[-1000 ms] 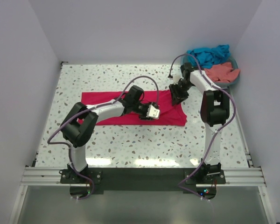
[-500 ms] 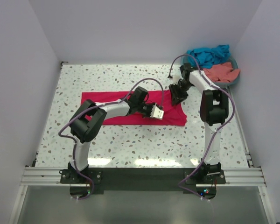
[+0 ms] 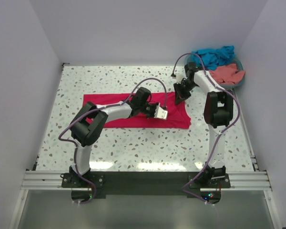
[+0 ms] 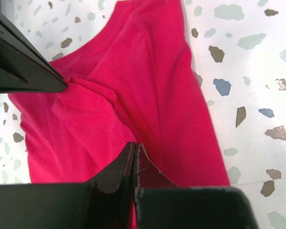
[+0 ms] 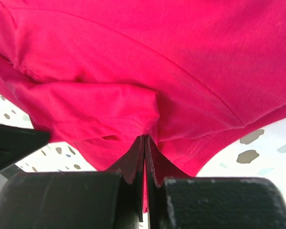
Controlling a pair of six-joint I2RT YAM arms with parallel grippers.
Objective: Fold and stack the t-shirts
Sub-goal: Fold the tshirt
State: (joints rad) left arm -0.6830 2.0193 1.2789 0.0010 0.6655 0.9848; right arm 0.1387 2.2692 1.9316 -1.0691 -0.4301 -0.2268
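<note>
The crimson-pink t-shirt (image 3: 176, 119) lies spread across the middle of the table. My left gripper (image 3: 164, 114) is at its right part, jaws shut on a fold of the crimson cloth (image 4: 148, 81); in the left wrist view the gripper (image 4: 134, 145) pinches it low. My right gripper (image 3: 180, 95) is at the shirt's far right corner, shut (image 5: 145, 138) on a bunched hem of the same shirt (image 5: 157, 57). The teal-blue t-shirt (image 3: 213, 56) and the salmon-coral t-shirt (image 3: 226, 74) lie crumpled in the basket at the far right.
The teal plastic basket (image 3: 240, 80) stands in the far right corner against the wall. White walls close in the speckled table (image 3: 133, 143) on three sides. A finger (image 4: 19, 62) of the right gripper shows in the left wrist view.
My left gripper has slid right along the crimson shirt, its elbow swinging in. My right gripper has moved slightly farther back with the shirt's corner.
</note>
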